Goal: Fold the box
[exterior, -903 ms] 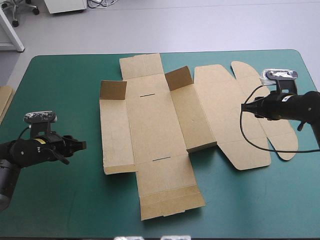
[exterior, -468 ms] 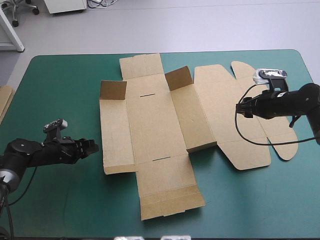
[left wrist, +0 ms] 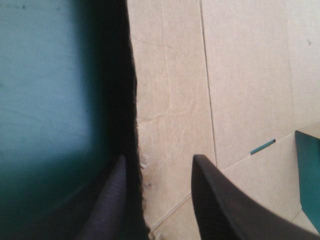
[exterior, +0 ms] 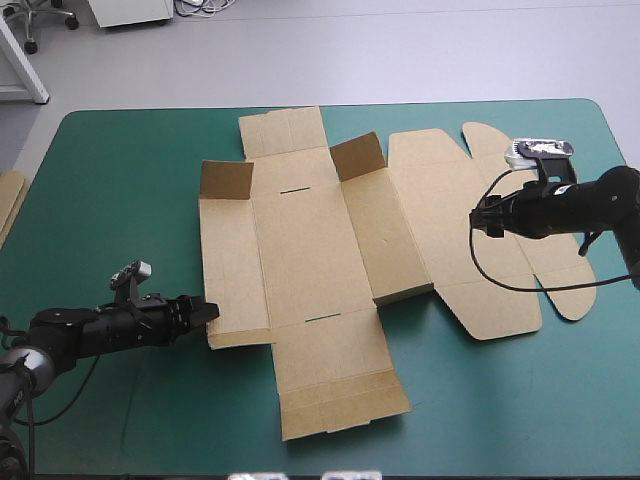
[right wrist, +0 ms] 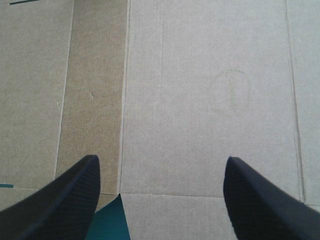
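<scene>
The brown box (exterior: 300,240) lies as a cut sheet across the middle of the teal-green table, mostly flat. Two small flaps (exterior: 228,179) (exterior: 357,156) stand raised at its far side. My left gripper (exterior: 207,312) is low at the near corner of the left panel. In the left wrist view it (left wrist: 160,167) is open, and the board's (left wrist: 240,75) outer edge runs between the fingers. My right gripper (exterior: 480,218) hangs over the lid panel on the right. Seen from its wrist, it (right wrist: 160,172) stands wide open above flat board (right wrist: 200,75), holding nothing.
An edge of more brown board (exterior: 8,205) shows at the table's left edge. Bare teal-green cover (exterior: 120,200) lies left of the box and along the front (exterior: 480,410). The rounded lid flaps (exterior: 565,290) reach toward the right edge.
My left gripper has dropped low and moved right, from out on the cover to the box's left edge. The right gripper shifted slightly left earlier, then held still.
</scene>
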Controlling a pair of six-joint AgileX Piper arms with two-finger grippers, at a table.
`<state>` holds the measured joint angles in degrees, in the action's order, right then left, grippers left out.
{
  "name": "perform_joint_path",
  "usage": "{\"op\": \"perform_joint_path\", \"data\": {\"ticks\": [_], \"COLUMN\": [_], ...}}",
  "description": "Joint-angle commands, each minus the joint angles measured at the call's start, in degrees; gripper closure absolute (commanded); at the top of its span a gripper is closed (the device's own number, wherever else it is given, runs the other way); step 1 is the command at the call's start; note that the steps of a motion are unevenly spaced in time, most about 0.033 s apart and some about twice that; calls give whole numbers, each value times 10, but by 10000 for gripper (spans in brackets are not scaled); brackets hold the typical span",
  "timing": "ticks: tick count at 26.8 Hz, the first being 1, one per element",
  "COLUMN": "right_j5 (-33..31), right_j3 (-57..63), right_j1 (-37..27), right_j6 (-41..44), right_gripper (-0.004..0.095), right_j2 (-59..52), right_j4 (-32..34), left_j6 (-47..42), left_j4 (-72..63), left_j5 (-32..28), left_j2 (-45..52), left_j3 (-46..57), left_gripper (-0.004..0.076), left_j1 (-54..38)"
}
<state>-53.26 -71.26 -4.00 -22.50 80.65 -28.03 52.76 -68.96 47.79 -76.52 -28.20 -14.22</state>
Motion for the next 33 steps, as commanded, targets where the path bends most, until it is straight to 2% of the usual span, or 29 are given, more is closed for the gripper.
{"op": "perform_joint_path", "data": {"ticks": [1, 10, 18, 26, 30, 33], "right_j5": [12, 8, 8, 9, 9, 10], "right_j3": [-20, -20, -20, -20, -20, -20], "right_j1": [-4, -4, -4, -4, -4, -4], "right_j6": [-5, -6, -10, -13, -13, -13], "right_gripper": [252, 252, 252, 252, 252, 252], "right_j2": [-17, -17, -17, -17, -17, -17], "right_j4": [-15, -15, -15, -15, -15, -15], "left_j6": [44, 71, 91, 106, 116, 122], "left_j4": [-78, -97, -127, -140, -154, -171], "left_j5": [14, 19, 67, 76, 66, 56], "left_j2": [10, -29, -51, -51, -59, -75], "left_j3": [-1, 0, 0, 0, 0, -2], "left_gripper": [411, 411, 412, 526, 532, 528], "left_j1": [0, 0, 0, 0, 4, 50]}}
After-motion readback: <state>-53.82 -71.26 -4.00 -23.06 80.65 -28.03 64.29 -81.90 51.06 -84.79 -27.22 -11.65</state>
